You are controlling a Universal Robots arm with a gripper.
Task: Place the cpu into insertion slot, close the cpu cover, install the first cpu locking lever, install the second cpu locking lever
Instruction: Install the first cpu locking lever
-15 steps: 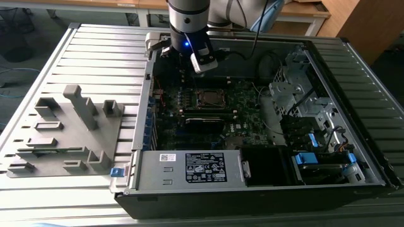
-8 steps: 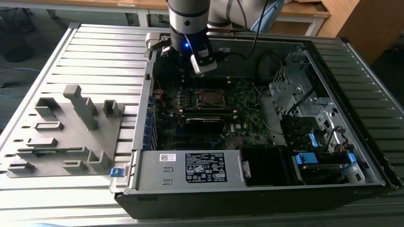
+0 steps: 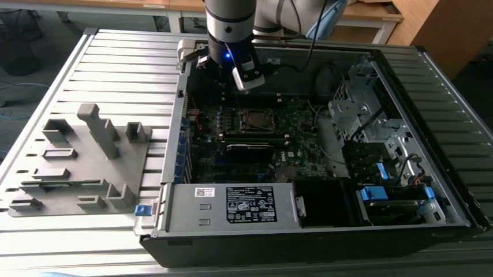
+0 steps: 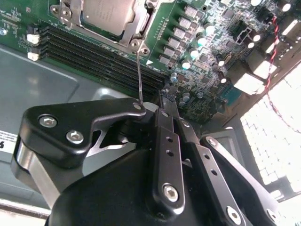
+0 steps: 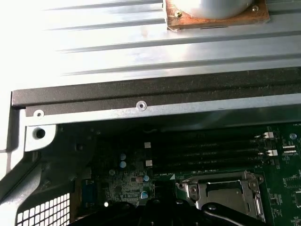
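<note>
Seeing jaws closed afaict, tip touching end of raised locking lever (image 4: 139, 77). Just past jaws: cpu (image 4: 106, 13) seated under shut cpu cover (image 4: 123, 37).

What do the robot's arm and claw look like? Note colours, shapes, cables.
The arm is a silver-grey tube with black bands, a small blue light and a pale blue joint cap. A black cable hangs beside it. The claw is black linked bars with silver bolts.
</note>
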